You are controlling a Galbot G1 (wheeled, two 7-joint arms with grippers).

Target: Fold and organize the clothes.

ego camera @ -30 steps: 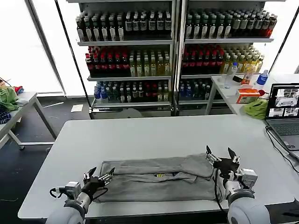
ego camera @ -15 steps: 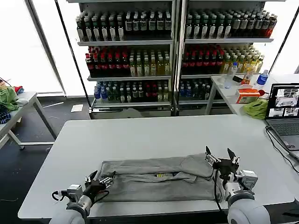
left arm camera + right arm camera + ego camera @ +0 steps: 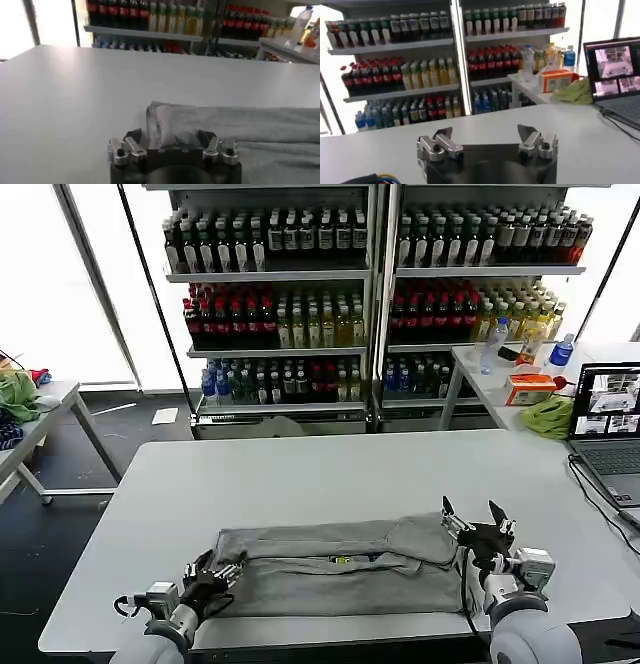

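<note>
**Grey shirt lay folded along the table's near edge, a gripper at each end**

The left gripper [image 3: 213,575] sat low at the shirt's left end, close to the table's [image 3: 300,474] near-left corner. In the left wrist view its fingers [image 3: 122,150] stood spread wide, with the shirt's bunched corner [image 3: 167,127] lying between them; whether they touched the cloth could not be told. They were not closed on it.

The shirt [image 3: 340,569] stretched as a long, narrow grey band parallel to the table's near edge, folded lengthwise, with a sleeve flap turned over at its right end. A small coloured print [image 3: 345,560] showed near the middle of the band.

The right gripper [image 3: 470,519] stood above the shirt's right end, near the table's near-right corner, its fingers pointing forward and spread wide, holding nothing. In the right wrist view the fingers [image 3: 436,141] framed open air.

Past the table's right edge a laptop [image 3: 608,419] stood open, with a green cloth [image 3: 548,416] beside it on a side table. Shelves of bottles [image 3: 370,284] lined the room beyond the far edge.
</note>
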